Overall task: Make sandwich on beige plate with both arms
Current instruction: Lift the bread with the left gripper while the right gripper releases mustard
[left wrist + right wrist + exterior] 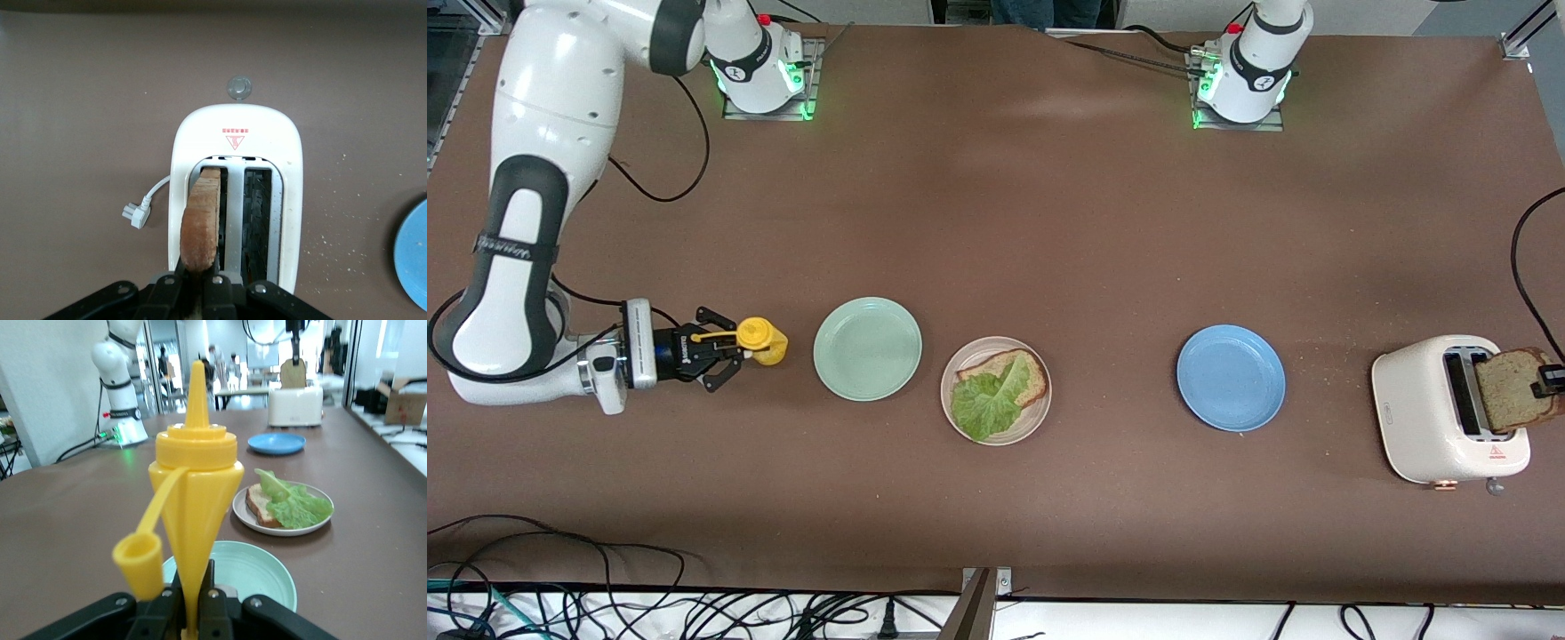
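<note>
At the right edge of the front view we see the left gripper (1549,380) clenched on a slice of bread (1512,389) standing half out of a slot of the white toaster (1432,413). At left centre, the right gripper (725,348) is clamped on a yellow mustard bottle (763,341) with its cap hanging open. Near the frame's middle sits the beige plate (1039,413), carrying one bread slice (1032,373) topped with lettuce (987,402), between a mint green plate (867,348) and a blue plate (1231,377).
</note>
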